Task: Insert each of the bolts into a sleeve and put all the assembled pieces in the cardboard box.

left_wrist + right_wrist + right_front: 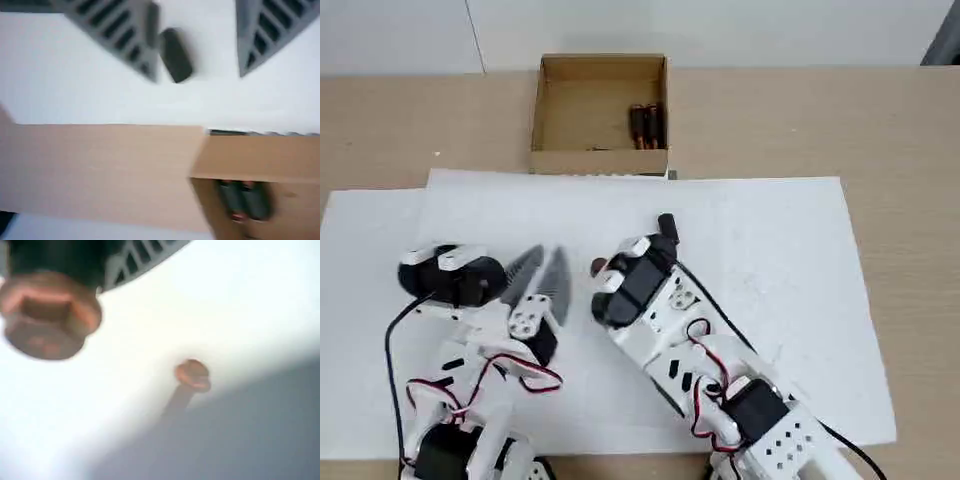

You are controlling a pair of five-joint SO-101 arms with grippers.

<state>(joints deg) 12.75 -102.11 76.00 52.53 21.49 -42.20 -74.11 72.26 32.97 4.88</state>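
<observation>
Copper bolt [49, 315], black sleeve [175, 55]

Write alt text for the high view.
Two robot arms sit over a white sheet on a table: left gripper open, right gripper holding a bolt. Beyond it, a cardboard box holds two dark assembled pieces.

Box [600, 162] was matt cardboard, tabletop [800, 120] smooth pale wood, sheet [770, 260] matt paper, bolt [47, 315] dull coppery metal, jaws grey ribbed plastic
</observation>
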